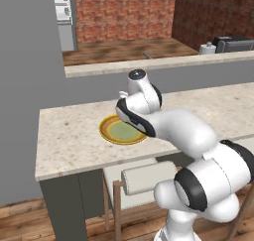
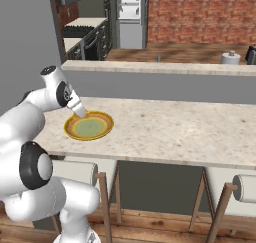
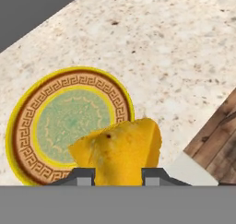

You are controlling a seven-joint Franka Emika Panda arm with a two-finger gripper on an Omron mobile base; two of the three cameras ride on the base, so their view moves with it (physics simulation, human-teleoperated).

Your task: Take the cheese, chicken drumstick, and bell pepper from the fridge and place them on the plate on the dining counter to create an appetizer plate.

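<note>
Between my two dark fingertips point(image 3: 85, 176), the cheese point(image 3: 120, 150) sits pinched, a yellow-orange wedge with my gripper point(image 3: 118, 177) closed narrowly around it. Below it lies the plate point(image 3: 27, 135), yellow-rimmed with a pale green centre, resting on the beige speckled dining counter point(image 3: 184, 57). I hover over the plate's near edge.
</note>
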